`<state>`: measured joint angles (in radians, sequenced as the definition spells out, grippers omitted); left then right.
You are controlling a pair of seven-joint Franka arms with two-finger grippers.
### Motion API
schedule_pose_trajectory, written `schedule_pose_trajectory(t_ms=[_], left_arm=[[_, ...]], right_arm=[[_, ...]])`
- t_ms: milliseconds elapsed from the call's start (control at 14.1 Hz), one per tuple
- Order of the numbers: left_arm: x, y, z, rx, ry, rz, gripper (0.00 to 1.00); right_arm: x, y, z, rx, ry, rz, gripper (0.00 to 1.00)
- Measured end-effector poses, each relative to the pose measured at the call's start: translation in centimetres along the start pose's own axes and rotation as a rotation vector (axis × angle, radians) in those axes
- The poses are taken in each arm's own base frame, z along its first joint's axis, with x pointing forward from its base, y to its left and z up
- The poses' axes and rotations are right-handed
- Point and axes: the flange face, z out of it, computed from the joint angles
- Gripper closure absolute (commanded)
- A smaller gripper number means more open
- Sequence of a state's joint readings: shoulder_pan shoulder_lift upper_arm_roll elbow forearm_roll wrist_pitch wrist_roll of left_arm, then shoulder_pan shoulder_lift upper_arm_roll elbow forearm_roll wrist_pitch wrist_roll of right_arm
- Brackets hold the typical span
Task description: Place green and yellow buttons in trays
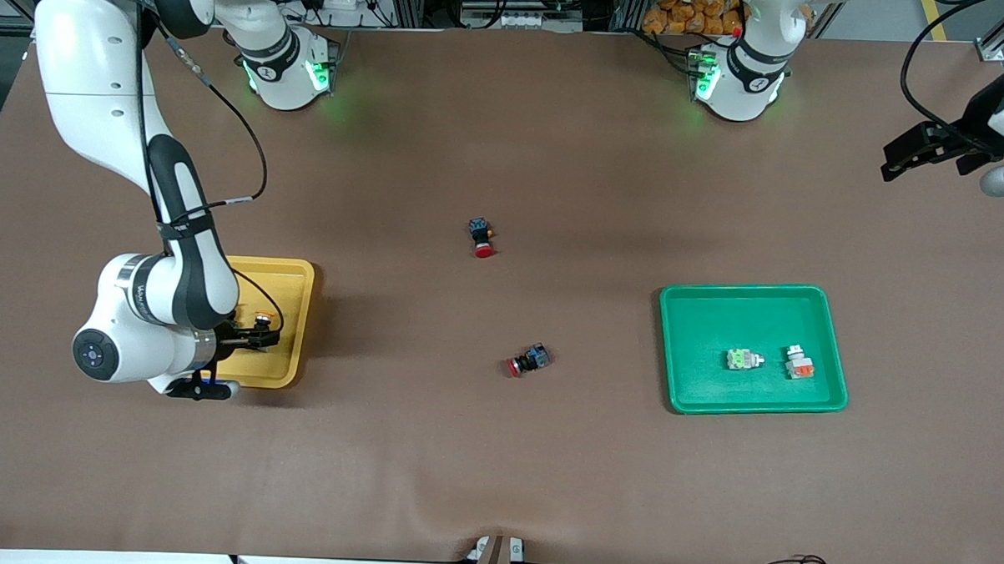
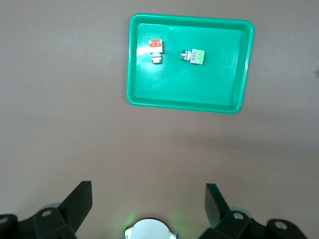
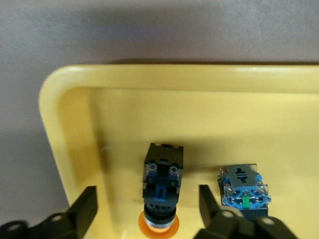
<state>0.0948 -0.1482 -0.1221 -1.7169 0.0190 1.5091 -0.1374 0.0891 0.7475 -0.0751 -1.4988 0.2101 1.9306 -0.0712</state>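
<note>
Yellow-capped black push-button (image 3: 160,191) lies in the shallow yellow plastic tray (image 3: 75,129), between the right gripper (image 3: 148,204)'s wide-open fingers. We judge it light, rigid; grip the flat body sides. Left gripper (image 2: 148,203) waits, fingers wide, above the desk (image 1: 495,465).

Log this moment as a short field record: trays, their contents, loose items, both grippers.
yellow tray: two yellow-capped buttons inside
green tray: green-faced button and an orange-faced switch inside
loose on table: two red-capped switches mid-table
right gripper: open, low in the yellow tray, straddling one yellow button
left gripper: open, waiting above bare table
</note>
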Motion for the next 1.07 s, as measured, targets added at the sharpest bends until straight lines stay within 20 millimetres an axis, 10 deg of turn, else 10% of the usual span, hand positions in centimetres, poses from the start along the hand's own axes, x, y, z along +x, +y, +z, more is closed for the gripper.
schedule_pose_trajectory(t_ms=[285,640,1067], left_arm=[[0.0,0.0,0.0,0.000,0.000,0.000,0.00],[0.0,0.5,-0.1,0.001,0.007,0.010,0.00],[0.0,0.5,-0.1,0.000,0.011,0.009,0.00]], right_arm=[[0.0,-3.3,-6.8,0.014,0.048,-0.058,0.00],[-3.0,-6.3,-22.9,0.016,0.160,-0.125,0.00],[-14.0,-5.8,-37.3,0.018,0.246,-0.138,0.00]])
